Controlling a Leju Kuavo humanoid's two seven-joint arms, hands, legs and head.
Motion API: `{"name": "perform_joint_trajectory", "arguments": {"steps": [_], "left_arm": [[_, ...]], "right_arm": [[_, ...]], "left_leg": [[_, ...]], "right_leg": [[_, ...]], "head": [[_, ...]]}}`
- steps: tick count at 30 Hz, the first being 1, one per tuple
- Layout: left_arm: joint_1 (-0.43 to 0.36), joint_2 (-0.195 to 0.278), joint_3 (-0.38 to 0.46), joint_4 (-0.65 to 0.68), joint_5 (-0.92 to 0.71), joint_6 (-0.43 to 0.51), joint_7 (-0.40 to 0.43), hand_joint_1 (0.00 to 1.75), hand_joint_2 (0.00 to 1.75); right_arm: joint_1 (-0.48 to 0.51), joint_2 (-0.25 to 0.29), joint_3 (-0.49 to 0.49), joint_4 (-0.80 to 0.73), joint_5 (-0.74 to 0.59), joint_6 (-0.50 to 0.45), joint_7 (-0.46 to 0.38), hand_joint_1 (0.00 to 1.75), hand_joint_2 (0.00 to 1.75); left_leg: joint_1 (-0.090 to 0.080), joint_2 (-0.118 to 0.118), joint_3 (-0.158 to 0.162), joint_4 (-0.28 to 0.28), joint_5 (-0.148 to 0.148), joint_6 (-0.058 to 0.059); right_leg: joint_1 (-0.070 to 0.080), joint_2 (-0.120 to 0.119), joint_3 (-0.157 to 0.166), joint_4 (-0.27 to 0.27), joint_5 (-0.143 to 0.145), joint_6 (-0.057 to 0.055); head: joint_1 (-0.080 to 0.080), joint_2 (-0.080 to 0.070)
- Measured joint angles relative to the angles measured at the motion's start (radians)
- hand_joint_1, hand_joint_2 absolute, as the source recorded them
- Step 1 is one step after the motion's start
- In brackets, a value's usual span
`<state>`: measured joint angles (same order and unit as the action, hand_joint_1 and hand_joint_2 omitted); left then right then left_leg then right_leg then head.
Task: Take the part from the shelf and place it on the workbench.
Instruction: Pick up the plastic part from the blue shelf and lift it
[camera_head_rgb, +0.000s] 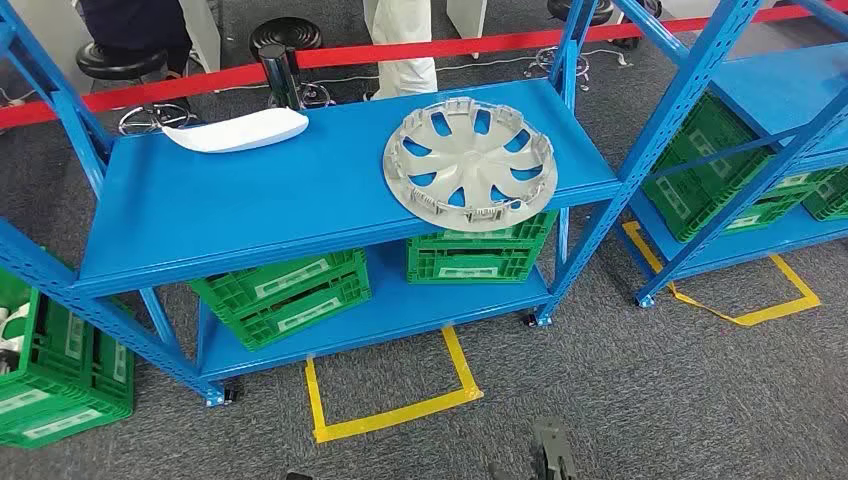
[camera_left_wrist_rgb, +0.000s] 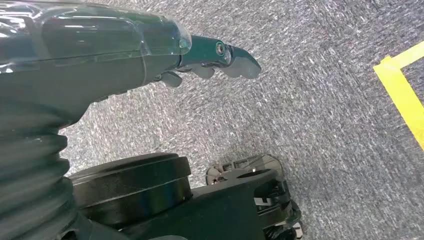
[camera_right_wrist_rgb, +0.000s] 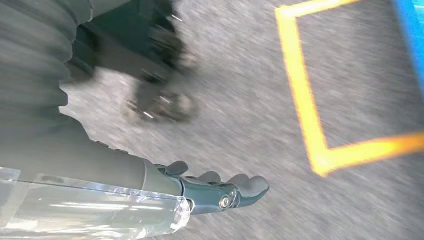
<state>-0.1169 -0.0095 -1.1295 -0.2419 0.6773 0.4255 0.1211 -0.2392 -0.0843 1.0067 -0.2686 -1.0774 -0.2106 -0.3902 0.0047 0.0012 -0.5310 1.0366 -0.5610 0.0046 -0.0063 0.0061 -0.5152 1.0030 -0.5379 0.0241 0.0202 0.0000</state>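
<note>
Round hubcap (camera_head_rgb: 470, 166) lies flat, ribbed inner side up, at the shelf's (camera_head_rgb: 250, 200) front right corner, overhanging the edge. Left hand (camera_left_wrist_rgb: 220, 62) and right hand (camera_right_wrist_rgb: 220, 190) empty, fingers loosely extended.

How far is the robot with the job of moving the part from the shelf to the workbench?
Nothing looks done yet. The wheel cover lies on the top shelf, beside a white part, both untouched. In hand: nothing; the left hand and right hand hang over the carpet, holding nothing. Left: reaching, gripping, lifting, and placing on a workbench.
</note>
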Motion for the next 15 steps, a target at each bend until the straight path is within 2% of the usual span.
{"name": "perform_joint_trajectory", "arguments": {"steps": [4,6,8,10,12,15], "left_arm": [[0.0,0.0,0.0,0.0,0.003,0.003,-0.002,0.0,1.75],[0.0,0.0,0.0,0.0,0.006,0.006,-0.007,0.0,1.75],[0.0,0.0,0.0,0.0,0.013,0.01,-0.016,0.0,1.75],[0.001,-0.001,0.0,0.0,0.02,0.014,-0.024,0.0,1.75],[0.002,-0.001,0.0,0.0,0.027,0.014,-0.027,0.0,1.75],[0.002,-0.003,0.0,0.0,0.032,0.014,-0.028,0.0,1.75]], "right_arm": [[-0.005,-0.018,-0.022,-0.02,0.021,-0.005,-0.02,0.0,1.75],[-0.006,-0.029,-0.038,-0.04,0.05,-0.02,-0.084,0.0,1.75],[-0.008,-0.05,-0.065,-0.095,0.135,-0.09,-0.139,0.0,1.75],[-0.001,-0.089,-0.113,-0.219,0.303,-0.203,-0.094,0.0,1.75],[0.019,-0.127,-0.181,-0.401,0.512,-0.283,0.024,0.0,1.75],[0.054,-0.161,-0.286,-0.671,0.706,-0.306,0.15,0.0,1.75]], "left_leg": [[0.0,-0.002,-0.001,0.0,0.0,0.0],[0.0,-0.001,-0.001,0.0,0.0,0.0],[0.0,-0.001,-0.001,0.0,0.0,0.0],[0.0,0.0,-0.002,0.0,0.001,0.0],[0.0,0.003,-0.003,0.0,0.001,0.001],[0.0,0.006,0.0,0.0,0.001,0.001]], "right_leg": [[0.0,-0.001,0.0,0.0,0.0,0.0],[0.0,-0.001,0.0,0.0,0.001,0.0],[0.0,-0.001,0.0,0.0,0.001,0.0],[0.0,-0.001,0.001,0.001,0.001,0.0],[0.0,-0.001,0.0,0.001,0.001,0.0],[0.0,0.0,0.0,0.001,0.002,-0.001]], "head": [[0.002,0.0],[0.001,0.0],[0.0,0.0],[0.0,0.0],[0.002,0.0],[0.001,0.0]]}}
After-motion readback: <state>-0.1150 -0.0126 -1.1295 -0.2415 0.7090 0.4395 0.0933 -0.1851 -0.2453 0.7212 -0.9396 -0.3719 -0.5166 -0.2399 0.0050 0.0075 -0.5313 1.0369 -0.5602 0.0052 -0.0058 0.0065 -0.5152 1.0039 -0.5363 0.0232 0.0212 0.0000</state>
